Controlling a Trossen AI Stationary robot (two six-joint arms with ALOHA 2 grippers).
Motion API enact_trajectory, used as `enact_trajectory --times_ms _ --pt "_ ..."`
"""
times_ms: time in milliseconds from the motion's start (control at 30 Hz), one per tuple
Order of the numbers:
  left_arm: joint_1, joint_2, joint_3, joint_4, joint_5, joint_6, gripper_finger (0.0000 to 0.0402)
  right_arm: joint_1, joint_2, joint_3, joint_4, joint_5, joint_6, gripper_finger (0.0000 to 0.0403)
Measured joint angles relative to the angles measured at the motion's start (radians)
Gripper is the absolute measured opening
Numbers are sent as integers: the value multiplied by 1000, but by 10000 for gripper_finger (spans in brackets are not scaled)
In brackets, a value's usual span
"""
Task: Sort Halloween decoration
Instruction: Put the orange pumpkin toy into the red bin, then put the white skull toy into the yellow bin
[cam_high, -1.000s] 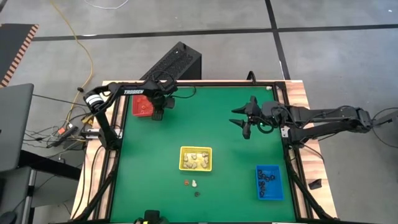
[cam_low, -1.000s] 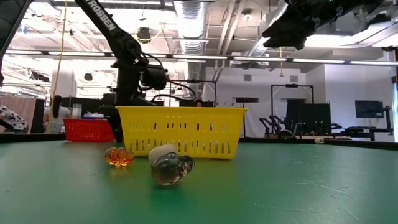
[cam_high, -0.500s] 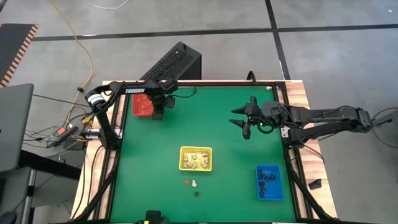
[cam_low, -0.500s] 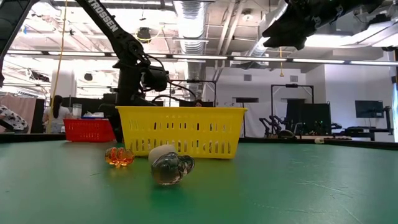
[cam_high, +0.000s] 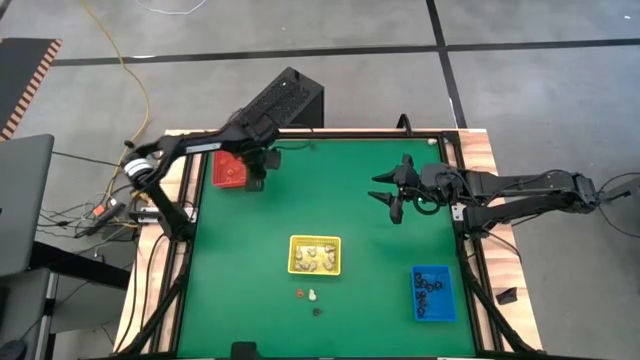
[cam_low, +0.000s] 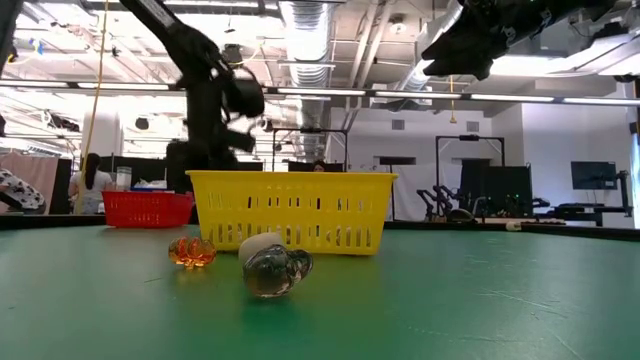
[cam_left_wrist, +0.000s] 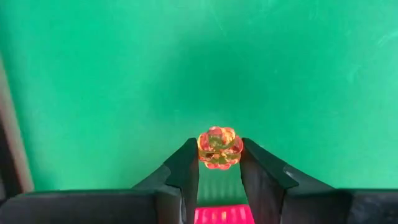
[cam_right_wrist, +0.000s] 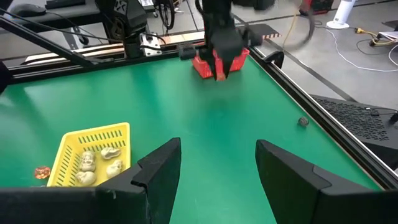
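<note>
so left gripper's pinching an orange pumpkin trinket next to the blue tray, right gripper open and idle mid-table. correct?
Not quite: the tray is red, not blue. The high view shows the left gripper at the red tray; the left wrist view shows the orange pumpkin trinket pinched. The right gripper is open, idle mid-table.

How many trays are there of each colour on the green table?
Red tray: 1
Yellow tray: 1
Blue tray: 1
Total: 3 trays
</note>
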Motion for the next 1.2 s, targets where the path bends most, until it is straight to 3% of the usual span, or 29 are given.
enact_trajectory --times_ms 100,233,533,733,900,1000,1100,1200 --pt "0 -88 1 -25 -10 -32 93 0 0 0 0 0 0 239" --pt "22 -180 -5 -120 -145 -60 93 2 0 0 1 0 3 239" --pt "138 -224 -64 -200 -156 -186 98 3 0 0 -7 0 56 239" --pt "147 -222 -74 -203 -160 -175 151 4 0 0 -10 -1 63 239" --pt "131 -230 -74 -225 -232 -208 205 4 0 0 -10 -2 63 239" --pt "114 -268 -67 -234 -82 -251 223 3 13 1 -7 -2 63 239" --pt "82 -324 -68 -188 184 -325 225 2 44 1 4 -2 63 239" --pt "3 -400 -128 -41 482 -396 218 4 90 1 31 -6 80 239"
